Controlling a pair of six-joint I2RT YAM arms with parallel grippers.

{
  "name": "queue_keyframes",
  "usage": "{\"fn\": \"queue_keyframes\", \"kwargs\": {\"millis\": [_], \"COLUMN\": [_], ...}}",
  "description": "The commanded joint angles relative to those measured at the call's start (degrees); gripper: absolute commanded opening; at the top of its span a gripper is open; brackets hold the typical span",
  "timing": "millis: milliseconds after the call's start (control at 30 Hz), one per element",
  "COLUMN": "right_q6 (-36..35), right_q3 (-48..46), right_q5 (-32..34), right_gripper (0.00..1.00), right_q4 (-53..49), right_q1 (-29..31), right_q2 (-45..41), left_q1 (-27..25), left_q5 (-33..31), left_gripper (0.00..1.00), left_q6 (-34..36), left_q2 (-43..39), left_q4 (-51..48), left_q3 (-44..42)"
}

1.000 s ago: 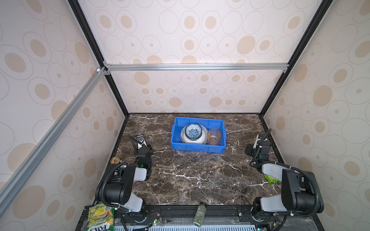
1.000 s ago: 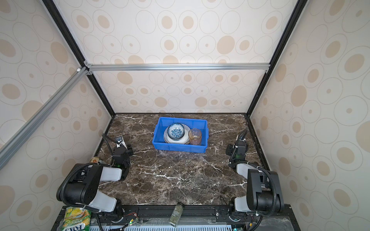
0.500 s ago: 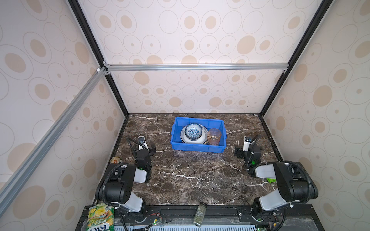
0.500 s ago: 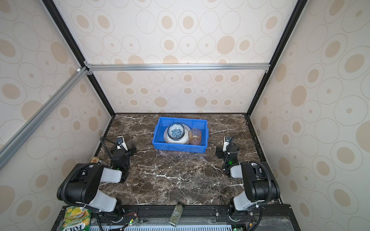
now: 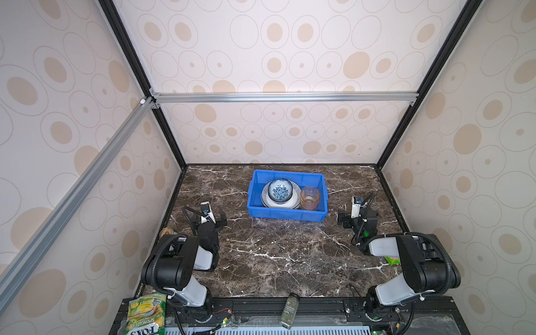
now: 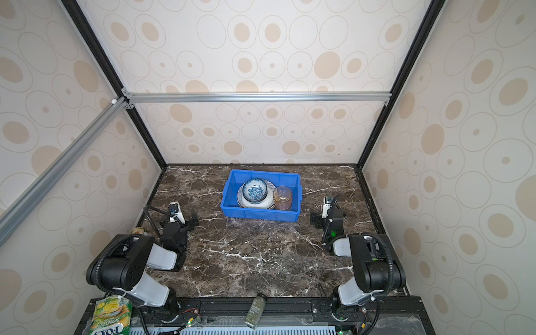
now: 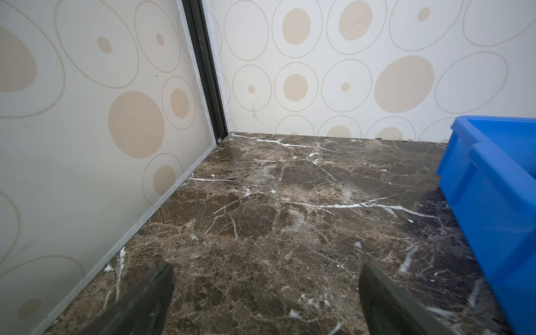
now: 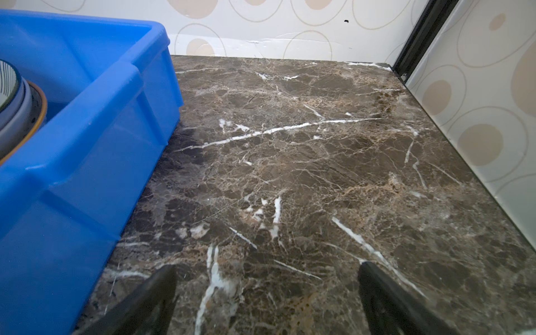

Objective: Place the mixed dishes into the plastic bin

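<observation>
The blue plastic bin [image 5: 285, 216] [image 6: 259, 215] stands at the middle back of the marble table. Inside it, a blue floral bowl [image 5: 280, 190] [image 6: 254, 190] rests on a striped-rim white plate [image 5: 266, 195] [image 6: 241, 196]. An amber glass tumbler [image 5: 310, 197] [image 6: 282, 197] stands upright to their right. My left gripper [image 5: 209, 217] [image 7: 266, 269] is open and empty, low over bare marble to the left of the bin [image 7: 493, 188]. My right gripper [image 5: 357, 217] [image 8: 266, 269] is open and empty to the right of the bin [image 8: 87, 130]. The tumbler's rim [image 8: 43, 111] shows over the bin wall.
A spice jar [image 5: 290, 309] lies on the front rail. A yellow-green snack bag [image 5: 145, 314] lies at the front left. A small tin can [image 5: 167, 232] sits by the left wall. A green packet [image 5: 393, 260] lies under the right arm. Patterned walls close in three sides.
Both grippers have opened wider. The right gripper has swung left, away from the right wall and toward the bin. The left gripper has barely shifted.
</observation>
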Motion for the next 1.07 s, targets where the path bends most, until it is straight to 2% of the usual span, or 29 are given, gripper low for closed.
{"fn": "queue_keyframes", "kwargs": {"millis": [0,1033], "right_q6": [-0.52,-0.48], "right_q3": [0.94,0.92], "right_q5": [0.40,0.34], "right_gripper": [1.00,1.00], "right_q4": [0.25,0.36], "right_q1": [0.22,0.22], "right_q2": [0.11,0.15], "left_q1": [0.45,0.44], "left_q5": [0.21,0.21], "left_gripper": [0.99,0.99], "left_q6": [1.08,1.34], "left_q2": [0.07,0.13], "left_q4": [2.43,3.01], "left_q3": [0.47,0.31]}}
